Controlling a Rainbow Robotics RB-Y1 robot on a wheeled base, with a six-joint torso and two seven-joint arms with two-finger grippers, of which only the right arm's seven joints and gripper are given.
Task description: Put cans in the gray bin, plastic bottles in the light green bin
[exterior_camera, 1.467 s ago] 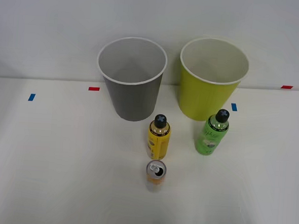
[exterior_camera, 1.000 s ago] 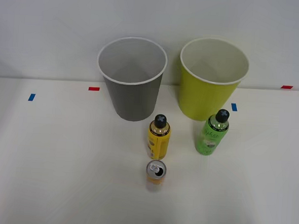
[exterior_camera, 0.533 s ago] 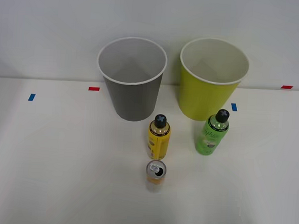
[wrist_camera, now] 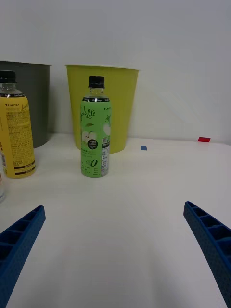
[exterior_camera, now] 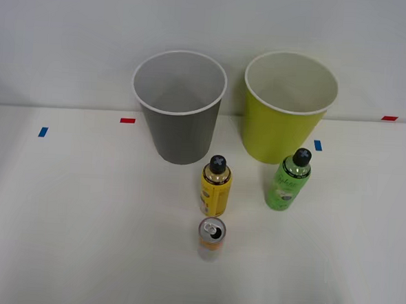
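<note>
Background: plain pale wall behind a white surface with small red and blue tape marks.
Gray bin: upright at upper centre of the front view, just left of the light green bin.
Light green bin: upright at upper right of centre, apart from the gray bin by a narrow gap.
Green bottle: upright, black cap on, just in front of the light green bin, at right of centre.
Yellow bottle: upright, black cap, at centre, in front of the gap between the bins.
Can: upright, silver top with pull tab, just below the yellow bottle, lower centre.
Jaws: right gripper wide open, holding nothing; blue ribbed fingers at the wrist view's two lower corners, the green bottle well ahead between them.
</note>
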